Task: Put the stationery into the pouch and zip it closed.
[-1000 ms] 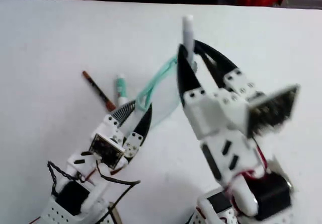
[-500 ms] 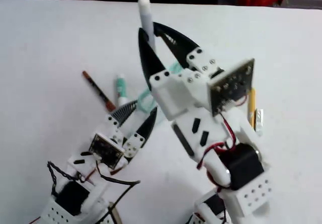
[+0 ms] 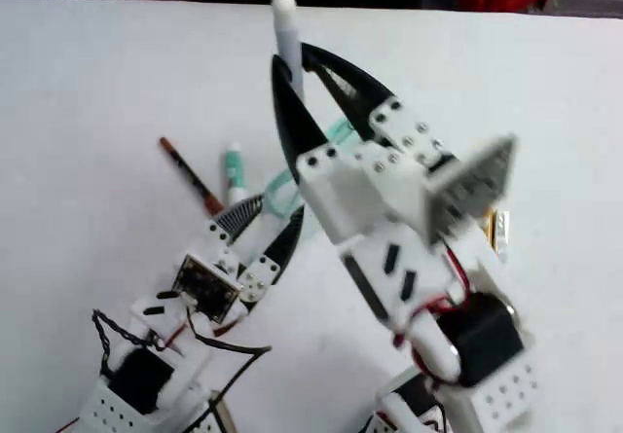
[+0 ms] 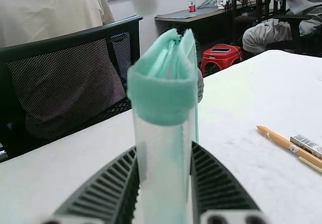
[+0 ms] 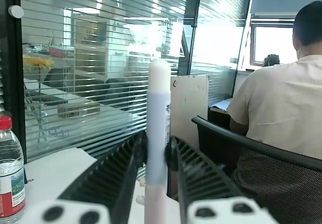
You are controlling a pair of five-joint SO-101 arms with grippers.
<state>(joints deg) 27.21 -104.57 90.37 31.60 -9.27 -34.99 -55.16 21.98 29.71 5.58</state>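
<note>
Leftward since a second ago, the right gripper pinches a white pen at upper centre — probably light, stiff, slick, best held mid-barrel; left gripper clamps the floppy pouch just below.

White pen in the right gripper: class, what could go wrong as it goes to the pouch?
The pouch, pinched by the left gripper, has a narrow folded mouth; the white pen may miss it.
Much of the pen sticks past the right gripper, so it could tilt or slip.
</note>
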